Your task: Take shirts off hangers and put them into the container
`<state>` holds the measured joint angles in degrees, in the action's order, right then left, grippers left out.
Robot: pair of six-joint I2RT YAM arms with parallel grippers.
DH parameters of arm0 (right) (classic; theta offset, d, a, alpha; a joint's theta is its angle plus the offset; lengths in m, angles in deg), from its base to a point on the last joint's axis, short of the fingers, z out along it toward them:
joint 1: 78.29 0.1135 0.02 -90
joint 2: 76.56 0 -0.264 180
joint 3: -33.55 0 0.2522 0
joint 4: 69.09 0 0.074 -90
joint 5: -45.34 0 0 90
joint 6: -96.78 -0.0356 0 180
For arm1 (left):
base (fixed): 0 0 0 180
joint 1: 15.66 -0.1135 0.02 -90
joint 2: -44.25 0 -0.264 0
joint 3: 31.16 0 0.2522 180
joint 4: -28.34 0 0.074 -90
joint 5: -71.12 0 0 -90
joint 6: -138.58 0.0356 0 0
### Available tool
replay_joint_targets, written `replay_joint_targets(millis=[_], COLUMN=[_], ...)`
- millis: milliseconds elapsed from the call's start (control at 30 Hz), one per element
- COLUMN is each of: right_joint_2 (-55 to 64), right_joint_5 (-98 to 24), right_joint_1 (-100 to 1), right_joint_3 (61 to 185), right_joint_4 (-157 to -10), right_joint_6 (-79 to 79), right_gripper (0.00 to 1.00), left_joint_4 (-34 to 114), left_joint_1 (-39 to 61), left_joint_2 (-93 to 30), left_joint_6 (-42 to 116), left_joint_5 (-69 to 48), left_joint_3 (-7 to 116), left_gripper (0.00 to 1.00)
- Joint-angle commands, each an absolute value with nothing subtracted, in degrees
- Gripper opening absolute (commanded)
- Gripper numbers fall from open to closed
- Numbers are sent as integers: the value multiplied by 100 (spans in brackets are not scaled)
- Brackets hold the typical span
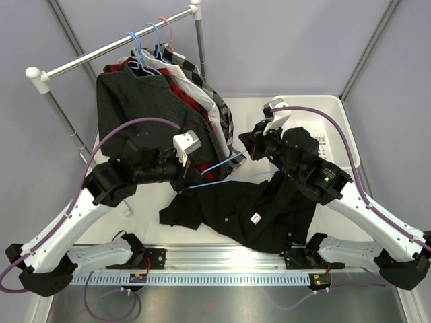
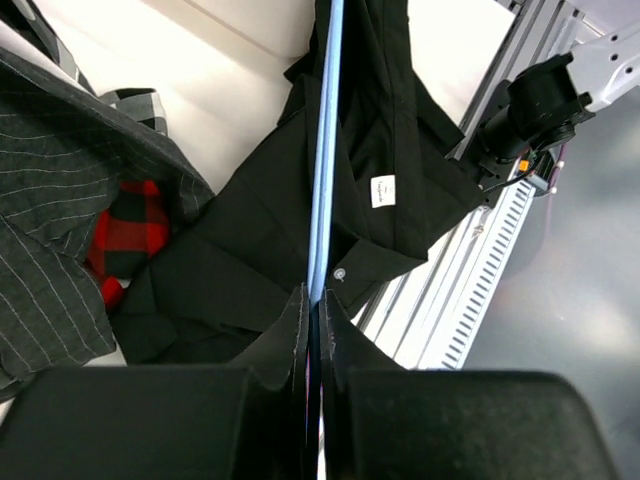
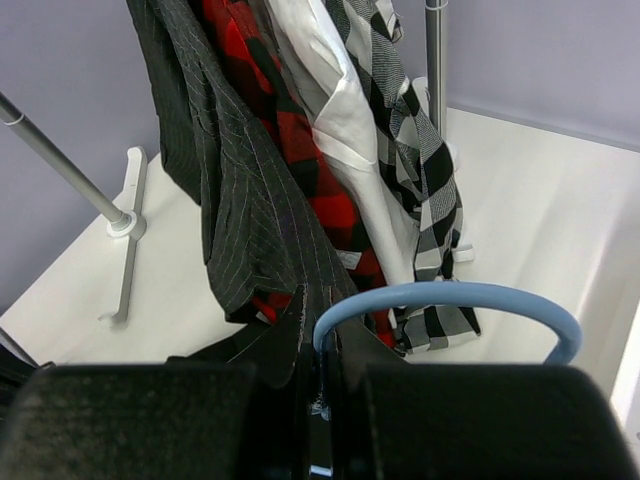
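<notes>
Black shirt (image 1: 249, 212) is spread crumpled on the table (image 1: 246, 111) at lower centre of the top view, off the rack (image 1: 87, 54) and not yet in the container

Hanger (image 2: 325, 150) is held across the shirt's upper edge, between the two grippers. It is fully out of the shirt

Left gripper (image 2: 315, 310) is clamped together on the hanger's straight bar, and right gripper (image 3: 320, 340) is clamped on its hook end

Container (image 1: 330, 138) sits at right of frame, partly hidden. No shirt is seen in the part that shows

Four shirts are left on the rack, upper left: pinstriped (image 1: 135, 114) in front, then plaid (image 3: 300, 150), white (image 3: 340, 130) and checked (image 3: 420, 170)

Judged: first shirt off its hanger, nothing binned. Hanger is free and the shirt is to be moved right, with four more to be done
</notes>
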<state>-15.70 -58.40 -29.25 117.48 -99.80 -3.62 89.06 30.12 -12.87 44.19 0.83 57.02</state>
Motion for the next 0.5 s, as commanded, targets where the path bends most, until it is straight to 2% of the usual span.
replay_joint_targets(millis=[0,67,100,200,233,300,333,433,467], right_joint_2=[-1636,-1714,-1758,-1943,-2004,-2171,-2224,-2461,-2610], right_joint_5=[-5688,-5609,-5583,-5469,-5399,-5319,-5215,-4951,-4889], right_joint_1=[-2863,-2872,-2863,-2863,-2863,-2863,-2863,-2854,-2863], right_joint_3=[11947,11868,11842,11728,11684,11666,11666,11692,11701], right_joint_4=[-9674,-9700,-9718,-9779,-9805,-9937,-9981,-10192,-10245], right_joint_6=[-289,-341,-368,-456,-465,-518,-518,-535,-535], right_gripper=[1,8,22,42,56,70,82,99,100], left_joint_4=[8842,8912,8930,8982,9017,9053,9070,9184,9263], left_joint_1=[2996,3004,3004,2996,2996,3004,2996,2996,2996], left_joint_2=[-1121,-981,-910,-647,-576,-357,-286,-49,4], left_joint_6=[4462,4479,4480,4506,4506,4523,4524,4506,4497], left_joint_5=[99,-15,-68,-235,-279,-323,-367,-612,-700], left_joint_3=[5758,5766,5766,5740,5740,5749,5749,5757,5775], left_gripper=[0,0,0,0,0,0,0,0,0])
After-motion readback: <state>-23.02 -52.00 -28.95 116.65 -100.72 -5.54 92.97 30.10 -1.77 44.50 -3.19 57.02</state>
